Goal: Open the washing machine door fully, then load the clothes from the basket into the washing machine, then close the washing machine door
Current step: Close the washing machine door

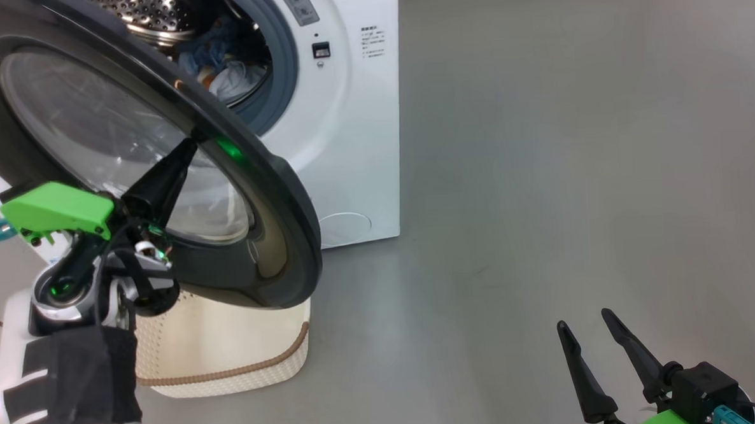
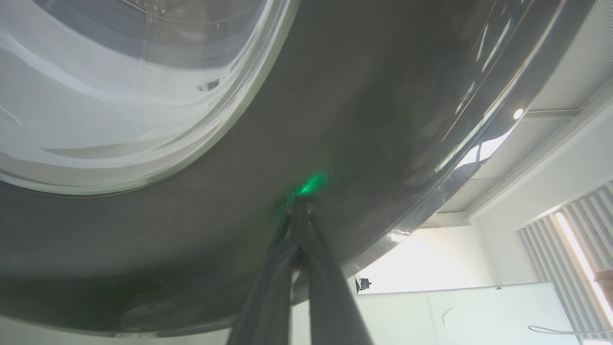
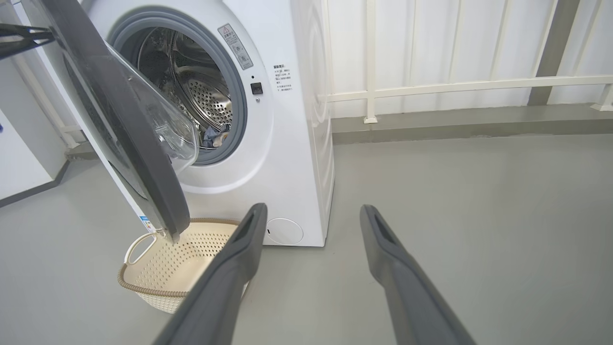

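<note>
While the washing machine door [image 1: 268,197] stood half-swung in the head view, its black rim and glass faced outward and its lower edge hung over the basket [image 1: 231,352]. The left gripper [image 1: 191,143] was clenched, its tips touching the rim and holding nothing. The clothes [image 1: 221,69] lay inside the drum of the washing machine [image 1: 348,124]. The right gripper [image 1: 589,324] was low and well apart, with grey floor [image 1: 573,165] open around it.

From the left wrist, the left gripper [image 2: 299,207] pressed its joined tips on the door's [image 2: 383,96] glossy rim beside a green glint.

From the right wrist, the door [image 3: 139,143] showed edge-on, its bowl turned toward the drum where the clothes [image 3: 215,137] sat. The right gripper [image 3: 311,211] was spread wide with nothing in it, well away from the basket [image 3: 163,287]. A white railing [image 3: 455,86] bounded the floor behind.
</note>
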Controlling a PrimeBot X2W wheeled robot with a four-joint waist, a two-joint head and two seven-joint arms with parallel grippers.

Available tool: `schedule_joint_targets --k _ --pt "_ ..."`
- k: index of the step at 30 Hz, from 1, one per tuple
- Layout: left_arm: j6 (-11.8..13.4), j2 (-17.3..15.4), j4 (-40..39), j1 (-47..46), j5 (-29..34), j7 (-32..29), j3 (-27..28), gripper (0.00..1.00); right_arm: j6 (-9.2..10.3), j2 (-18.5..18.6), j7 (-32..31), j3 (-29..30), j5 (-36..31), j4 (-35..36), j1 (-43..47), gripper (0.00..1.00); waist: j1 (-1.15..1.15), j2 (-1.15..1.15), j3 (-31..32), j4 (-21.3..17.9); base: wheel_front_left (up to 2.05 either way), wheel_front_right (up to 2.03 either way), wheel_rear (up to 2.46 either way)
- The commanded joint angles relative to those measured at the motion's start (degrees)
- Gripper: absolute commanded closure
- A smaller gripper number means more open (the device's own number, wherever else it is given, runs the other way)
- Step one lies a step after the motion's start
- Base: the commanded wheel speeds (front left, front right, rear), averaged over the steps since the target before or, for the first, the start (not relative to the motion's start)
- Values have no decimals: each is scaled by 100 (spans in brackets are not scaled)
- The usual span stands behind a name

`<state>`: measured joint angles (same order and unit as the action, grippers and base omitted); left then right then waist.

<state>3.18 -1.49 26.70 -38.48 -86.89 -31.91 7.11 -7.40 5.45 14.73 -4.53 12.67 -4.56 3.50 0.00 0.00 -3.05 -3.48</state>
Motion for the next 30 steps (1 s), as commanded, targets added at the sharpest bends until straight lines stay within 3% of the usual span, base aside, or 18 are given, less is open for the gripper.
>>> schedule_joint_targets --k 1,10,13,17,25,26,28,29,30 --pt "-109 -139 -28 -299 37 72 86 100 -9 19 27 -135 19 118 -173 0 0 0 28 -46 0 0 0" --pt "-521 -187 752 -582 238 404 4 100 -9 -2 27 -139 18 102 -155 0 0 0 90 -72 0 0 0" --pt "-679 -378 785 -538 610 433 -247 100 -9 -13 27 -120 14 108 -131 0 0 0 116 -47 0 0 0" --pt "-842 -604 550 -270 1100 539 -561 100 -9 -34 27 -80 7 119 -72 0 0 0 171 5 0 0 0" --pt "-901 -1098 -373 633 2230 1069 -1064 100 -9 -61 27 35 -21 140 75 0 0 0 318 158 0 0 0" --pt "-904 -1155 -552 774 2354 1145 -1104 95 -9 -60 27 45 -25 150 89 0 0 0 329 180 0 0 0" --pt "-901 -1320 -904 1049 2737 1356 -1226 63 -9 -54 27 67 -34 167 117 0 0 0 353 241 0 0 0" --pt "-899 -1407 -1076 1194 2949 1472 -1292 55 -9 -51 27 66 -40 173 125 0 0 0 361 256 0 0 0" --pt "-879 -1492 -1244 1340 3170 1615 -1343 34 -9 -51 27 68 -44 178 128 0 0 0 369 271 0 0 0"
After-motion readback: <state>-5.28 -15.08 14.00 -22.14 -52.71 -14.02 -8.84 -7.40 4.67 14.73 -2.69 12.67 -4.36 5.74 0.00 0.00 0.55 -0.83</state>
